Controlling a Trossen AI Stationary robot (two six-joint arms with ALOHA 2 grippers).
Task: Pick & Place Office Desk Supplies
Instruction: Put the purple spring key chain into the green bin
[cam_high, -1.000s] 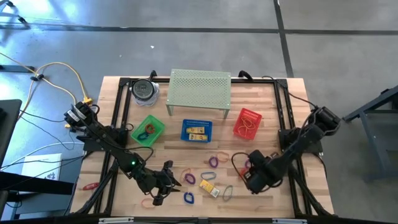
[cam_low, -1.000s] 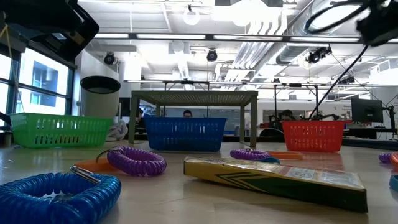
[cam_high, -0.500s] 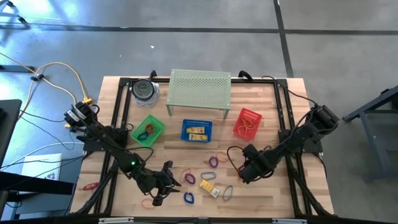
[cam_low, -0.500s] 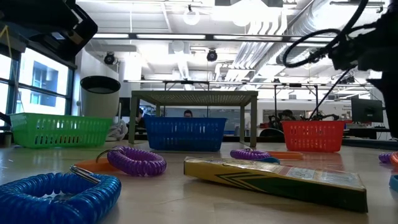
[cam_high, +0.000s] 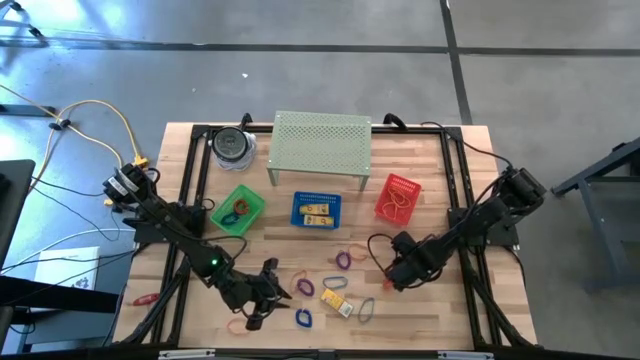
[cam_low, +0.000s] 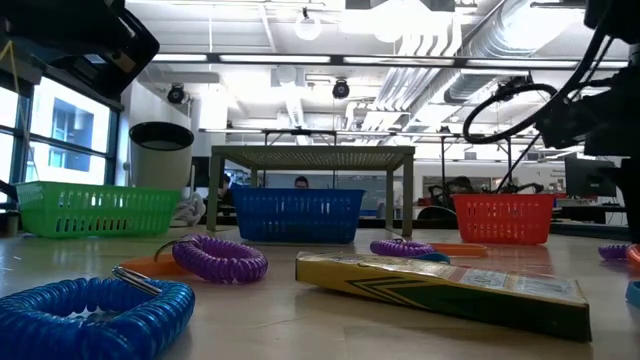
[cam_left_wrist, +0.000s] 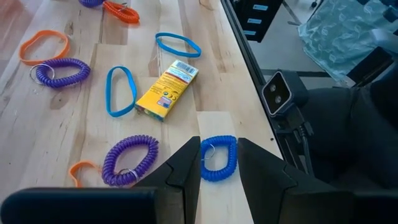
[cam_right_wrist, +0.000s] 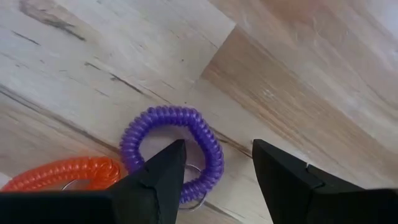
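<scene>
**On the wooden bench, both hands hover open over coil loops**

At the bench's front right, the right hand hangs over a purple coil loop, its two fingers spread apart, one over the loop's middle and one outside it, and gripping nothing. An orange coil loop lies touching the purple one.

Near the front edge on the left, the left hand hovers well above the bench with its fingers parted and empty; a blue coil loop lies on the wood between them. Just beside it rest another purple coil loop, a blue band and a yellow box. Farther off lie an orange band and a second blue band.

Toward the back stand a green basket, a blue basket and a red basket, in front of a perforated green shelf. The blue basket holds yellow boxes; the green and red ones each hold loops.
</scene>
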